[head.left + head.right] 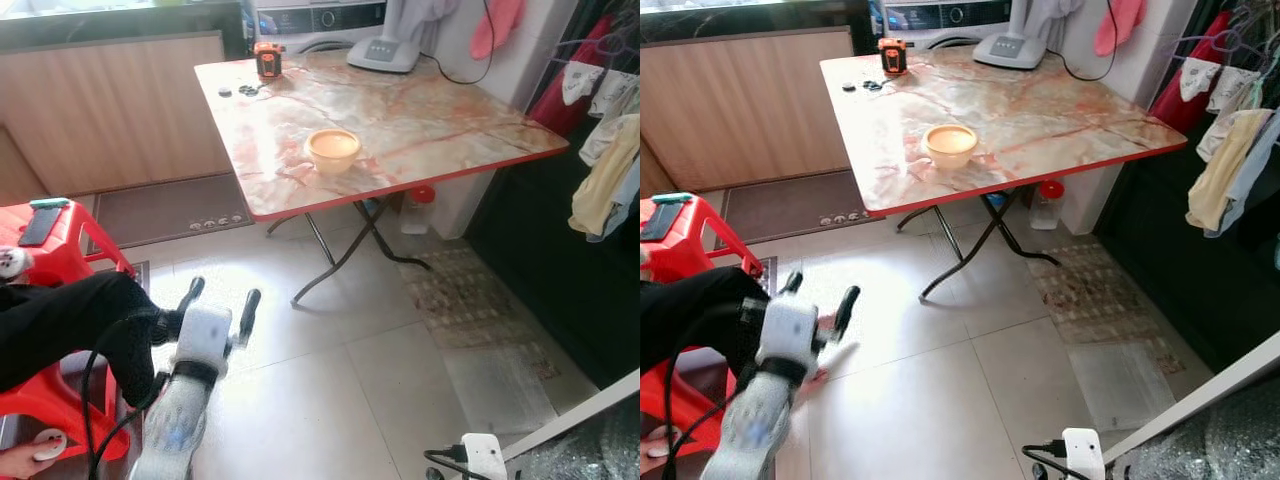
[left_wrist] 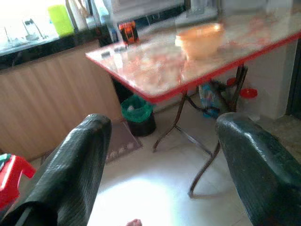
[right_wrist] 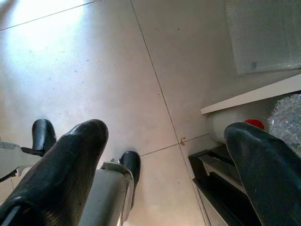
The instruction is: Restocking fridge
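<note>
Probably to be carried for restocking: the small pale bowl [image 1: 333, 150], standing upright on the marbled worktop [image 1: 440, 120], near its red front edge and well apart from the orange device [image 1: 268, 60] and the grey appliance base [image 1: 385, 50] at the far side. Looks rigid, light and smooth-glazed, so likely slippery and breakable if dropped; seems filled near the brim, though with what cannot be told, so best kept level. Best taken across the rim, one finger inside and one outside, or around the wall from the side. Left gripper [image 1: 223, 291] raised low in front over the floor tiles, fingers spread wide and empty, aimed towards the worktop but well short of it. Right gripper [image 3: 167, 129] hanging down over the floor, likewise spread wide with nothing between. Plenty of bare tile ahead for the approach; to mind: the folding legs [image 1: 345, 250] under the worktop, a red stool [image 1: 60, 250] and a person's black-clad leg [image 1: 60, 320] close on the left, hanging clothes [image 1: 605, 170] on the right, and the right gripper's own white housing with its cable.
</note>
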Tool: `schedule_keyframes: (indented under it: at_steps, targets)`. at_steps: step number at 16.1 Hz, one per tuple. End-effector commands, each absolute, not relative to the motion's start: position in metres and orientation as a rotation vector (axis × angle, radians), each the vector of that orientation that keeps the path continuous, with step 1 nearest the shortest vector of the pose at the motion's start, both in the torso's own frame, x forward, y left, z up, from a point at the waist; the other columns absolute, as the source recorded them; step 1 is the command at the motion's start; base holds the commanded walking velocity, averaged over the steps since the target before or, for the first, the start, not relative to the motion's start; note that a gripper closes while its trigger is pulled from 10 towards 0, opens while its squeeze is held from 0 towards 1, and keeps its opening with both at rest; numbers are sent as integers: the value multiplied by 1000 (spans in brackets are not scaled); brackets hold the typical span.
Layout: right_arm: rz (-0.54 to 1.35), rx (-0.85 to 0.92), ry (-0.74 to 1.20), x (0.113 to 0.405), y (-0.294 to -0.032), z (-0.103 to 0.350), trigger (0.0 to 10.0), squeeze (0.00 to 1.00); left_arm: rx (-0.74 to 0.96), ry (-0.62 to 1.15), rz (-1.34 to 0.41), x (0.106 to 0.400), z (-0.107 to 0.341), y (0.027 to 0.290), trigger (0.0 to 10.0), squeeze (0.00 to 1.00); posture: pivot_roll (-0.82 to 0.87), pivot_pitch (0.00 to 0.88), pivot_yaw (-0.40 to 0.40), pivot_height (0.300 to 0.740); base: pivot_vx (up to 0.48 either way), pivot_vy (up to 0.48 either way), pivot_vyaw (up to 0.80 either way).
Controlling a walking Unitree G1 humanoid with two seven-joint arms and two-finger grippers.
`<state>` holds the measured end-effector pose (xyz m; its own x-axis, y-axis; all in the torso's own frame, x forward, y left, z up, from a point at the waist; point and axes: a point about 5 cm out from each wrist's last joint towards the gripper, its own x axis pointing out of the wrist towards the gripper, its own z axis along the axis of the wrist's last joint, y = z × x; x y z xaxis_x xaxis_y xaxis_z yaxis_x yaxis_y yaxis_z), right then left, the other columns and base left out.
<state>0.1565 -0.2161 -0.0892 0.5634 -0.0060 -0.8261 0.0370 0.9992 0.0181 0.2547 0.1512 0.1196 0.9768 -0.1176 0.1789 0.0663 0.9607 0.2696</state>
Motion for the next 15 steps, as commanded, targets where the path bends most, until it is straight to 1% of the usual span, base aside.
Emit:
schedule_keyframes:
  at_steps: [1, 3, 5, 8, 9, 15]
  targets:
    - [-28, 35, 976, 154, -217, -90, 10000, 0, 252, -189, -94, 256, 120, 151, 10000, 0, -87, 0, -28, 740, 0, 0, 0]
    - [-30, 39, 971, 154, -217, -90, 10000, 0, 230, -195, -86, 260, 126, 150, 10000, 0, -81, 5, -33, 740, 126, 0, 0]
    - [-42, 44, 967, 155, -218, -89, 10000, 0, 227, -191, -86, 260, 128, 151, 10000, 0, -83, 28, -33, 740, 307, 0, 0]
    - [-44, 47, 965, 156, -218, -89, 10000, 0, 227, -189, -83, 261, 129, 152, 10000, 0, -84, 36, -34, 740, 336, 0, 0]
    - [-44, 49, 961, 158, -218, -88, 10000, 0, 224, -189, -77, 265, 130, 152, 10000, 0, -88, 54, -33, 740, 356, 0, 0]
    - [-33, 43, 961, 158, -217, -88, 10000, 0, 214, -194, -80, 267, 134, 151, 10000, 0, -83, 46, -32, 740, 366, 0, 0]
